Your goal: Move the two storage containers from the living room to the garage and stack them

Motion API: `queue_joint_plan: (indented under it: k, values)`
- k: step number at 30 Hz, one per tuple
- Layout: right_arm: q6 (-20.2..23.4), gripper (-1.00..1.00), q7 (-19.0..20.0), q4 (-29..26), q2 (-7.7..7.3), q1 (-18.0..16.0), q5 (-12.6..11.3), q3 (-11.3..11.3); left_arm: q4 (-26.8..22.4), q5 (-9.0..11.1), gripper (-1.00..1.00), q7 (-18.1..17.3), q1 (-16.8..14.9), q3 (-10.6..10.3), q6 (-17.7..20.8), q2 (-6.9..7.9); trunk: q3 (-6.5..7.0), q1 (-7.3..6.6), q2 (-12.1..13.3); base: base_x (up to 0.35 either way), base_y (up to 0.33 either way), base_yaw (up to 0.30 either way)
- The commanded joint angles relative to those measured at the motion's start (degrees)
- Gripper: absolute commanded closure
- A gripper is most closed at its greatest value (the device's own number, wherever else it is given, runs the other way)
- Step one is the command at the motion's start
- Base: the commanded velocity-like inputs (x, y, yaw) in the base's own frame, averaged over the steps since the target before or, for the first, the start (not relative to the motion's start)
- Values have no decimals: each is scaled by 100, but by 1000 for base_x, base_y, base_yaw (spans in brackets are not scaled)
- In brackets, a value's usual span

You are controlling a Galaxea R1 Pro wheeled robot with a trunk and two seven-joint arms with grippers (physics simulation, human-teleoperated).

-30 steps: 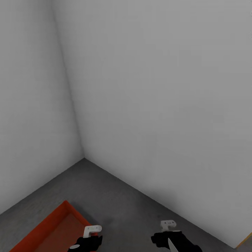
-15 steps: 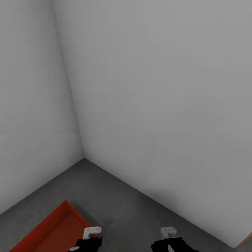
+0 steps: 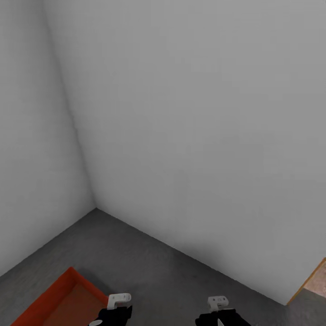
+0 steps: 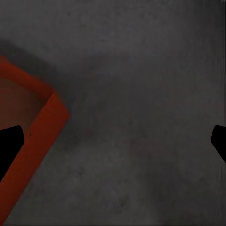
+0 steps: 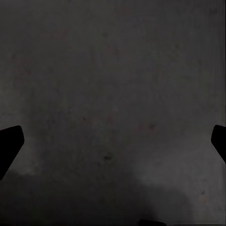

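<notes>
garage corner | 1 storage container [image 3: 68, 301] on floor [image 3: 149, 267] | left gripper [image 4: 113, 141] wide, empty | right gripper [image 5: 113, 141] wide, empty | risk: turning base may clip the container, its wall lies beside left fingers

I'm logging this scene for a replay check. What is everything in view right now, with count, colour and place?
storage container: one in view, orange-red, open-topped, on the floor at the head view's lower left, below the left gripper.
floor: one, dark grey mottled concrete, under both grippers.
walls: two, pale grey, meeting in a corner ahead.
wooden edge: one, tan, at the head view's far right; what it belongs to is unclear.
left gripper: one, black fingertips spread wide, empty, over the container's corner.
right gripper: one, black fingertips spread wide, empty, over bare floor.
</notes>
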Motion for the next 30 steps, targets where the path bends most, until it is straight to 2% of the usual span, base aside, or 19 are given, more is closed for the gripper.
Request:
queue_joint_plan:
  k: [1, 16, 30]
  values:
    - [33, -100, 16, -10, -2, -1, 24, 2, 1, -55, -100, -12, -1, 44, -22, -5, -5, -1, -2, 0, 0, -277]
    - [34, -100, 17, -7, -2, 0, 25, 0, 1, -65, -100, -8, 4, 35, -35, -3, -5, -1, -2, 0, -41, -284]
    - [35, -100, 17, -7, -1, 0, 25, 3, 1, -65, -100, -7, 4, 34, -42, -2, -5, -1, -2, 0, -251, -286]
